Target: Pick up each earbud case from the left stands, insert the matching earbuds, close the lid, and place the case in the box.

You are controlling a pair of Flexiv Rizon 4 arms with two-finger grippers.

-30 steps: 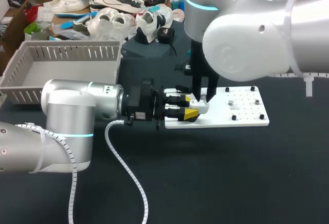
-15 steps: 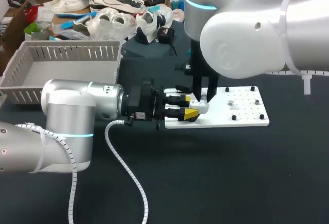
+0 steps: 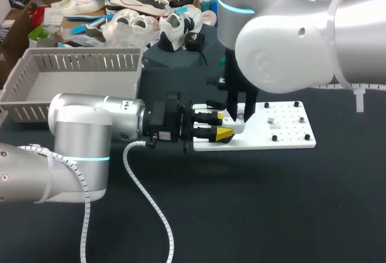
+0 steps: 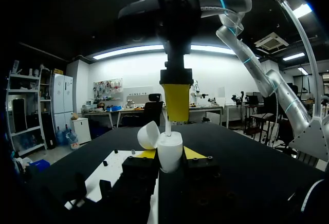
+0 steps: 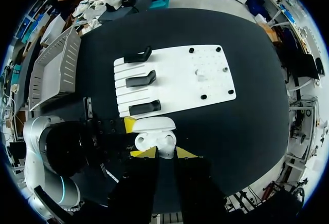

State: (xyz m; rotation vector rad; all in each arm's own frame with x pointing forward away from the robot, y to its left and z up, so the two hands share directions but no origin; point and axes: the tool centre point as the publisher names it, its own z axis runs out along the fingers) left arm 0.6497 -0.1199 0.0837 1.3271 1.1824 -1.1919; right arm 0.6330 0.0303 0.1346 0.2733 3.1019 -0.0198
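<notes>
A white earbud case stands upright with its lid swung open, and my left gripper is shut on its body from both sides. In the head view this case sits at the left edge of the white board, with the left gripper reaching in level from the left. My right gripper hangs straight above the open case, shut on a white earbud whose stem points down into the case. Its yellow fingers are just over the case mouth.
Three black stands line the board's left part, all bare. One small earbud and black pegs sit on the board's right part. A grey slatted box stands at the back left. A white cable trails from the left arm across the black table.
</notes>
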